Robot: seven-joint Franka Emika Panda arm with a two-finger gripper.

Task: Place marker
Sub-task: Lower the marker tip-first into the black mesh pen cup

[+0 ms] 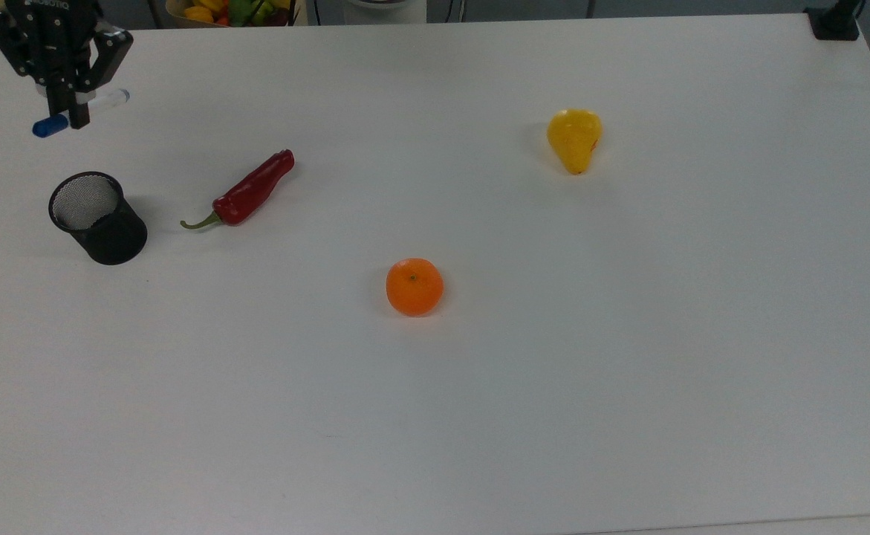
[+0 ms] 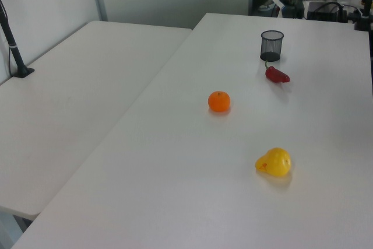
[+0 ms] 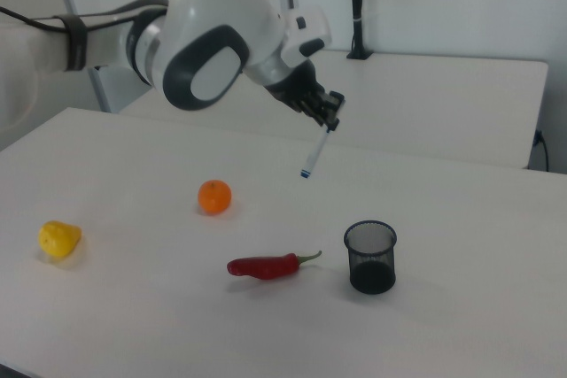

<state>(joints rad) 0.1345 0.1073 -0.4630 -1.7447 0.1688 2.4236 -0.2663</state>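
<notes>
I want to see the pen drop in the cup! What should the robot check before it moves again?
1. Marker held in the pincer: ok, hangs from it, blue end down.
2. Black mesh cup upright, mouth open: ok.
3. Anything inside the cup: no, it looks empty.
4. Marker above the cup: not ok; in the right view it is up and to the right view's left of the cup.
5. Red chili pepper away from the cup: ok, beside it, apart.
6. Orange and yellow pear out of the way: ok.
</notes>
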